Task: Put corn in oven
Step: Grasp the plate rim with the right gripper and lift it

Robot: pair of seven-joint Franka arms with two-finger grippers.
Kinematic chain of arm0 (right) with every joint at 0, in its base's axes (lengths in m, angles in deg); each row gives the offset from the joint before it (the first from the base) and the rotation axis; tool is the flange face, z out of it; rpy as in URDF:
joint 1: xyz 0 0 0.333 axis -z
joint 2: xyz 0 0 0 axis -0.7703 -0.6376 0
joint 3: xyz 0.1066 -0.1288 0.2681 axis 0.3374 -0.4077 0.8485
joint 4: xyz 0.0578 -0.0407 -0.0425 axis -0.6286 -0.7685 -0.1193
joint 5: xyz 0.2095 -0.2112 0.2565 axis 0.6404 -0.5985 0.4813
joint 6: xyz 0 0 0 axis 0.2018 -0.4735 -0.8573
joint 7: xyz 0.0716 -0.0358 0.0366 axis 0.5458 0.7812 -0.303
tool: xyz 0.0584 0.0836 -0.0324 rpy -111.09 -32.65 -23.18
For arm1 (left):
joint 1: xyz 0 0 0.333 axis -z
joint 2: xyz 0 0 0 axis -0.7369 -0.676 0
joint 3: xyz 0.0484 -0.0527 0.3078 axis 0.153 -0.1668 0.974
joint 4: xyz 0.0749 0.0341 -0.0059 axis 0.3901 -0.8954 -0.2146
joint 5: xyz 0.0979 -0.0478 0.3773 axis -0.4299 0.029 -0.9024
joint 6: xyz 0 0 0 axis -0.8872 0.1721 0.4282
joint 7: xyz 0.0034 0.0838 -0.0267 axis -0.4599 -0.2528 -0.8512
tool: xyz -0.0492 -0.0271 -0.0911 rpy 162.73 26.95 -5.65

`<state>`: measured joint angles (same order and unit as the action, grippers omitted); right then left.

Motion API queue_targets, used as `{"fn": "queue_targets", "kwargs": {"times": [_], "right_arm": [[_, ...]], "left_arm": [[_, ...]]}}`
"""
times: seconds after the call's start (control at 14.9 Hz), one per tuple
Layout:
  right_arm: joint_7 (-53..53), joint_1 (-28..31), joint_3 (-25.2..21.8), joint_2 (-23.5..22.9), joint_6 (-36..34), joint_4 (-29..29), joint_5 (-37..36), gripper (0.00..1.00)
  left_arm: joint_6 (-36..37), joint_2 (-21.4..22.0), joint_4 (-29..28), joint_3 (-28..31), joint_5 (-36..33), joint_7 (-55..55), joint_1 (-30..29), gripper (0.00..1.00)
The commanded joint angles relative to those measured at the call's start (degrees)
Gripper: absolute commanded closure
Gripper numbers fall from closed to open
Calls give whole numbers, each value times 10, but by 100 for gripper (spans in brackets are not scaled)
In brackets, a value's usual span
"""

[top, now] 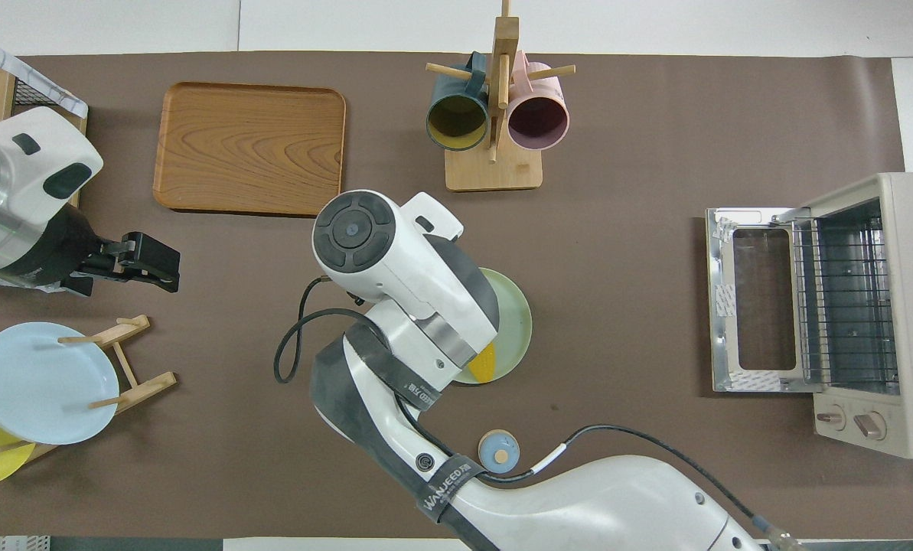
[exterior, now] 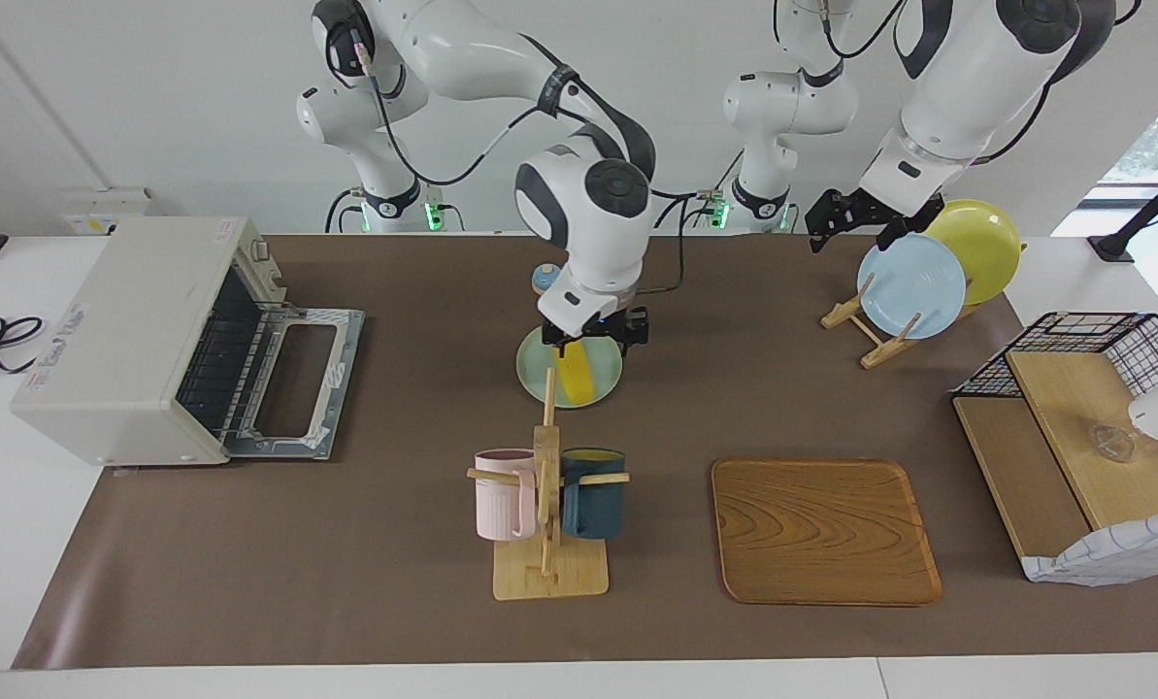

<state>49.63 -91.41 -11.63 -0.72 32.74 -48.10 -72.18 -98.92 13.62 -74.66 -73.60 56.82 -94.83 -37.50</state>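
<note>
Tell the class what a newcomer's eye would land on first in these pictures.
First, the right gripper poised over the yellow corn on the green plate mid-table. Next, the oven, door open, at the right arm's end. The left gripper waits high beside the plate rack.

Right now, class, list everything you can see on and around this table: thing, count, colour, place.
corn: 1, yellow, on the green plate, under the right gripper
green plate: 1, pale green, mid-table
oven: 1, off-white, door open, right arm's end
bell: 1, blue, nearer the robots than the green plate
mug stand: 1, wooden, holding a pink mug and a dark blue mug
tray: 1, brown wood, beside the mug stand
plate rack: 1, wooden, holding a blue plate and a yellow plate
wire shelf: 1, black wire with wood boards, left arm's end
right gripper: over the corn
left gripper: waiting high beside the plate rack
</note>
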Motion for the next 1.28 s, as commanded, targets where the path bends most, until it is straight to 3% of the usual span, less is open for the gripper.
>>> {"fn": "queue_targets", "kwargs": {"times": [0.0,0.4,0.81,1.21], "right_arm": [[4,-5,0,0,33,-14,-9,0],[-17,-22,2,52,128,-172,-14,0],[-49,-20,2,66,143,-214,-25,52],[-48,-22,2,73,158,-238,-25,55]], "left_arm": [[-9,-4,11,-8,10,3,-13,0],[-18,-3,11,-8,10,1,-13,0],[-19,1,9,-8,9,-1,-13,0],[-17,-4,12,-9,9,-3,-12,0]]}}
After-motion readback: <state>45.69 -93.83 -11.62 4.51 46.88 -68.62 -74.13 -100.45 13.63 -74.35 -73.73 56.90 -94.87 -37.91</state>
